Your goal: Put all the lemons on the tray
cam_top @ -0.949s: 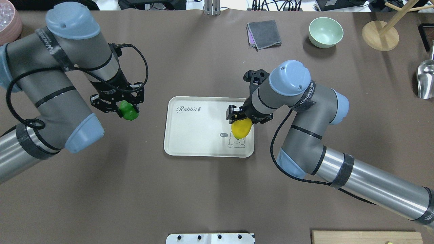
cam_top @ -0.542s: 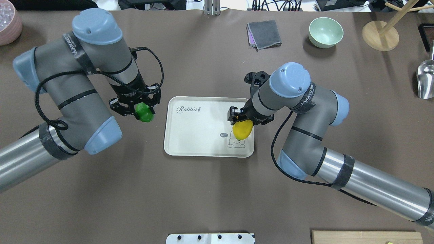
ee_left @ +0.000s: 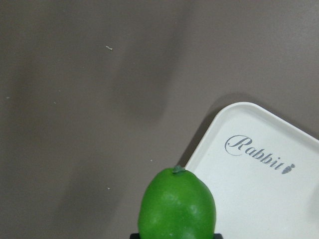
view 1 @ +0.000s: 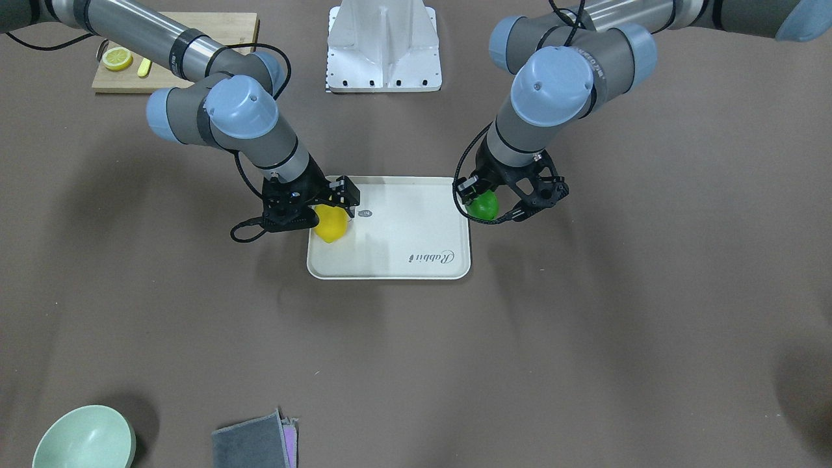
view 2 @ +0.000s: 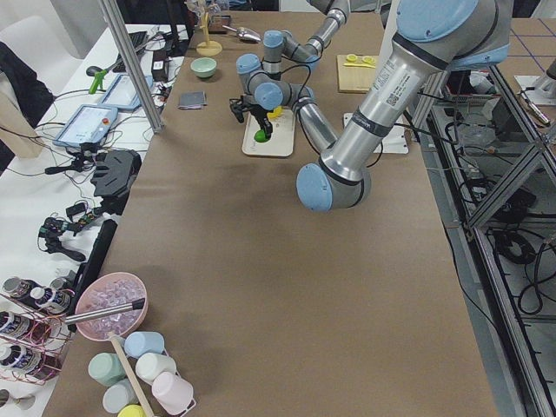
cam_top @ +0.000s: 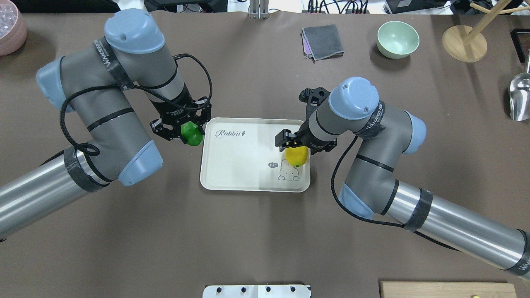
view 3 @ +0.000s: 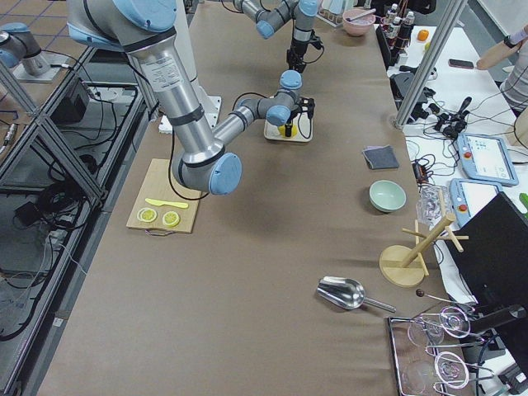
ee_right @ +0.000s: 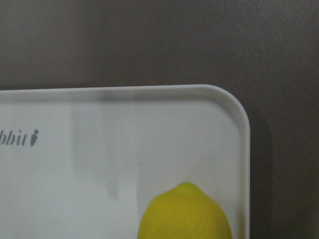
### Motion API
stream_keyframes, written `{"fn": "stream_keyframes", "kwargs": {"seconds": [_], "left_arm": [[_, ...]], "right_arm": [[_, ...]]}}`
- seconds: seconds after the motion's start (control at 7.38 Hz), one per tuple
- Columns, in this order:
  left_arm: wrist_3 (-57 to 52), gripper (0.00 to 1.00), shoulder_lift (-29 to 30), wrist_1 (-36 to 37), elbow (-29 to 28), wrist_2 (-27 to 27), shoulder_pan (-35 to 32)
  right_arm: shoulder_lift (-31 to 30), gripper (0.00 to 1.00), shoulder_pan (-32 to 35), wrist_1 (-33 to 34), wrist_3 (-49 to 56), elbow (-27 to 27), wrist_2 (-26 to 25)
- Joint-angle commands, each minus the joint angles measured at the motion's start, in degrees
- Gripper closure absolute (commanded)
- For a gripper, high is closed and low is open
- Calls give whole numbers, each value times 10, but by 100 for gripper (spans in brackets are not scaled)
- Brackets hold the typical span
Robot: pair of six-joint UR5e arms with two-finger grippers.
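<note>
The left gripper [cam_top: 186,131] was clamped on the green lemon [cam_top: 191,135], left of frame centre, just outside the tray's [cam_top: 240,174] left rim. The right gripper [cam_top: 298,150] had just released the yellow lemon [cam_top: 297,156] over the tray's right side.

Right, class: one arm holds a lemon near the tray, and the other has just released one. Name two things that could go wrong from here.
1. The green lemon in the left gripper hangs just outside the tray, over the table; released here it would likely miss.
2. The yellow lemon just released by the right gripper is close to the tray's rim; being oval, it may roll off.
</note>
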State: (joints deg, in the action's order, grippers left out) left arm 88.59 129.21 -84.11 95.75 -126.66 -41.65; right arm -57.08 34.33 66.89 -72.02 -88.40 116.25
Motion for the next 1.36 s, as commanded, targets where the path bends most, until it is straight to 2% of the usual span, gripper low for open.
{"fn": "stream_keyframes", "kwargs": {"seconds": [0.0,0.14,0.54,0.68,0.81,0.95,1.08,1.22], "left_arm": [[43,100,31,-6,-26,18,25],[67,100,46,-24,-42,44,38],[116,100,69,-107,-120,68,68],[116,77,74,-123,-137,68,69],[113,3,75,-127,-142,68,69],[112,1,75,-124,-135,66,68],[111,1,57,-118,-103,62,60],[92,1,-7,-93,-27,55,47]], "right_arm": [[2,1,11,2,1,-1,5],[3,1,19,6,0,-5,8],[-20,1,98,16,0,-17,94],[-40,1,106,44,0,-44,99],[-46,1,116,86,5,-68,102],[-45,1,129,144,20,-94,107],[-46,1,144,197,53,-119,107],[-72,1,163,239,95,-153,107]]}}
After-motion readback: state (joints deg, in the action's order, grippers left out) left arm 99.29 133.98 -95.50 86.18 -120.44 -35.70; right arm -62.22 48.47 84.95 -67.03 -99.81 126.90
